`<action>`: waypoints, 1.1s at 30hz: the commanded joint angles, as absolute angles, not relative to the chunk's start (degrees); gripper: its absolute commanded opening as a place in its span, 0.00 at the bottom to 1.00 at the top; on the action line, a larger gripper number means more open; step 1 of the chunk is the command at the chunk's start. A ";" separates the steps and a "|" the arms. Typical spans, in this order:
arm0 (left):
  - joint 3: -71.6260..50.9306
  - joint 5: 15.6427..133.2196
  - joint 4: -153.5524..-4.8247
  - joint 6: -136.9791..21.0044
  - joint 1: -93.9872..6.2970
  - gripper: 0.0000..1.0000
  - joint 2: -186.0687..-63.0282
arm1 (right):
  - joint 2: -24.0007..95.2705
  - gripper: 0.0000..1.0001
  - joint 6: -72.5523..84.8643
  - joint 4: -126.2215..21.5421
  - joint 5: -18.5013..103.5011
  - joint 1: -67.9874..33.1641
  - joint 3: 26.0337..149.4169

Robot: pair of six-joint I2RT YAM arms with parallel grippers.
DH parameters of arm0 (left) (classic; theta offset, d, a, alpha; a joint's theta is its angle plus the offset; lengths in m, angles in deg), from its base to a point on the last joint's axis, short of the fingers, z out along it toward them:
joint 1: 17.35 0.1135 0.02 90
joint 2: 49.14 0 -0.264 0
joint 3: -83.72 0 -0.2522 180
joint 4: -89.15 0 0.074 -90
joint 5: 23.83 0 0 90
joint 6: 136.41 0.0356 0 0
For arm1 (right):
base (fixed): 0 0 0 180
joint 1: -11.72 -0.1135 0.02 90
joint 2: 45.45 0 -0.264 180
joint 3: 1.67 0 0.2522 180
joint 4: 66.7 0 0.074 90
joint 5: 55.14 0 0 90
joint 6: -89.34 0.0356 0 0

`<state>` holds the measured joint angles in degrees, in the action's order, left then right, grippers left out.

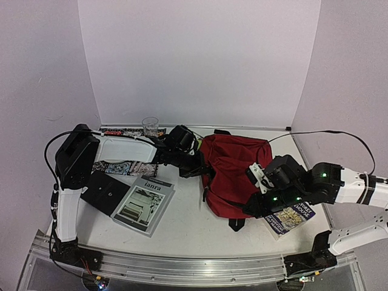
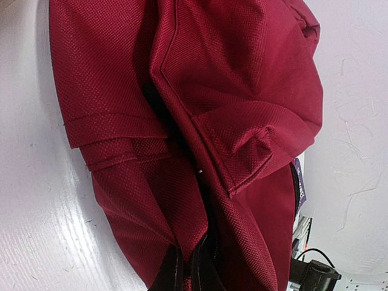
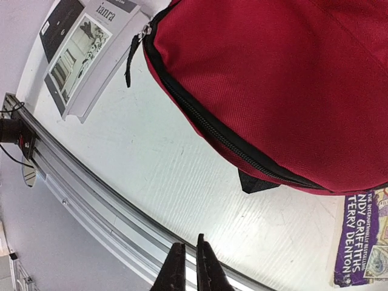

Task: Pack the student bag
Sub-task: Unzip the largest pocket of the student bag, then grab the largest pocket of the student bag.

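Observation:
The student bag [image 1: 233, 163], dark red with black zips, lies flat in the middle of the table. My left gripper [image 1: 197, 168] is at the bag's left edge. In the left wrist view its black fingers [image 2: 165, 276] are shut on a fold of the red fabric [image 2: 242, 91] beside the zip. My right gripper [image 1: 251, 210] hovers over the bag's near right corner. In the right wrist view it [image 3: 193, 267] is slightly open and empty above bare table, short of the bag's zipped edge [image 3: 212, 130] and its black zip pull [image 3: 132, 57].
A grey magazine [image 1: 144, 203] and a black notebook [image 1: 104, 190] lie left of the bag. A purple book [image 1: 291, 218] lies under my right wrist. A clear cup [image 1: 150, 126] and patterned items [image 1: 121, 167] sit at the back left. The metal rail [image 3: 91, 182] runs along the table's near edge.

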<state>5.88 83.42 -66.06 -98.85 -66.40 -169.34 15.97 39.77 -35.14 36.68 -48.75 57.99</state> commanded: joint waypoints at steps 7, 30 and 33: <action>6.30 84.77 -71.05 -105.77 -66.39 0.00 -168.76 | 27.62 0.36 45.54 -52.35 34.87 -49.05 63.06; 3.34 86.33 -78.34 -114.56 -66.40 0.00 -167.96 | 40.19 0.46 53.67 -71.49 34.36 -49.05 60.85; 3.27 86.73 -78.92 -115.17 -66.40 0.00 -168.13 | 41.68 0.44 54.21 -72.31 34.42 -49.09 61.34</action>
